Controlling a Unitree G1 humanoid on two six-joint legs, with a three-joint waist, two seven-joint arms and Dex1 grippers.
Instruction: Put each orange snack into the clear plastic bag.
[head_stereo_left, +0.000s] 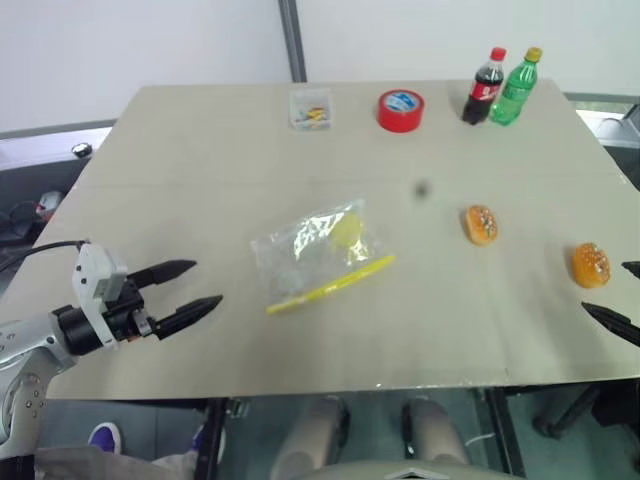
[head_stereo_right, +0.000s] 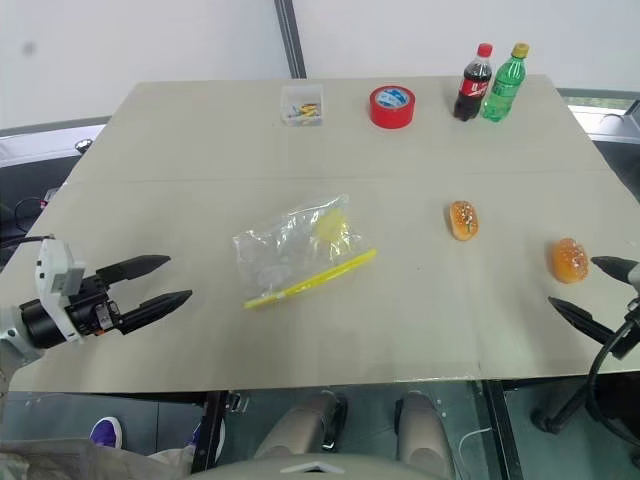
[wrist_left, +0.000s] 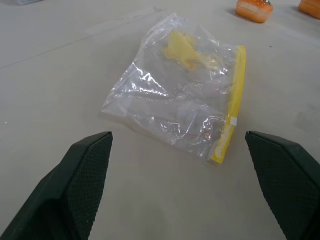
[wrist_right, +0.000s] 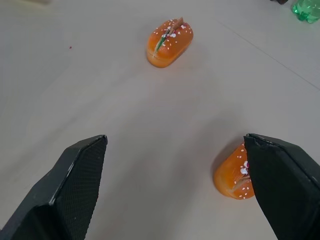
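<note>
Start: nothing bagged yet. Bag (head_stereo_left: 318, 252) centre frame; snacks (head_stereo_left: 481, 224) (head_stereo_left: 590, 264) right, on table. Left gripper (head_stereo_left: 186, 291), right gripper (head_stereo_right: 592, 293) both spread, empty. Next: left closes on bag.

Beige table (head_stereo_left: 200, 180) before a pale wall (head_stereo_left: 150, 40) with a dark vertical post (head_stereo_left: 292, 40); dark floor (head_stereo_left: 30, 190) alongside.

Along the far edge of your beige table (head_stereo_left: 200, 170) you have a small clear box (head_stereo_left: 310, 108) of colourful bits, a red tape roll (head_stereo_left: 400, 109), then a cola bottle (head_stereo_left: 485, 86) touching a green bottle (head_stereo_left: 516, 88), both upright.
</note>
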